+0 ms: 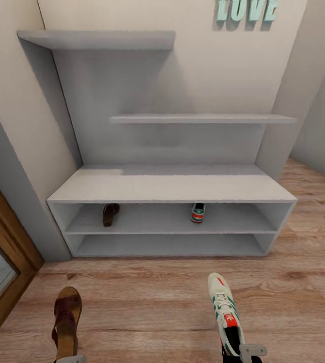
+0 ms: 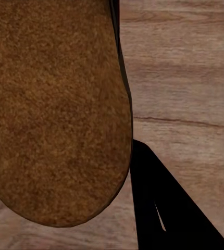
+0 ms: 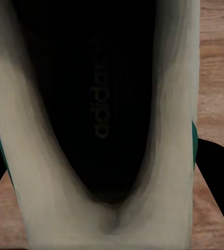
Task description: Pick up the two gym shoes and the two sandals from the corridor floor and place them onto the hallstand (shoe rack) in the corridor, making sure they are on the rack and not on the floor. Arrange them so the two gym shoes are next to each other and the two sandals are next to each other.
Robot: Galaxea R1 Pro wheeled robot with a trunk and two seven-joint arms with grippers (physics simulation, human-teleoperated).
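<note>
One brown sandal (image 1: 66,317) with a tan footbed hangs low over the wood-plank floor (image 1: 147,307), its heel at my left gripper (image 1: 70,359), which is shut on it. Its tan surface (image 2: 54,104) sits close beside a dark finger (image 2: 164,208). A white gym shoe (image 1: 225,310) with green stripes is held at the heel by my shut right gripper (image 1: 240,353). Its dark inside (image 3: 99,104) lies between the fingers (image 3: 219,166). The other sandal (image 1: 110,214) and the other gym shoe (image 1: 198,213) sit apart on the upper tier of a grey rack (image 1: 172,184). The hallstand is in view.
The grey rack has teal "LOVE" letters (image 1: 247,10) above it and two stepped wall shelves (image 1: 202,119). A wooden door frame (image 1: 3,237) stands at the left. Walls close in on both sides, and open floor lies between me and the rack.
</note>
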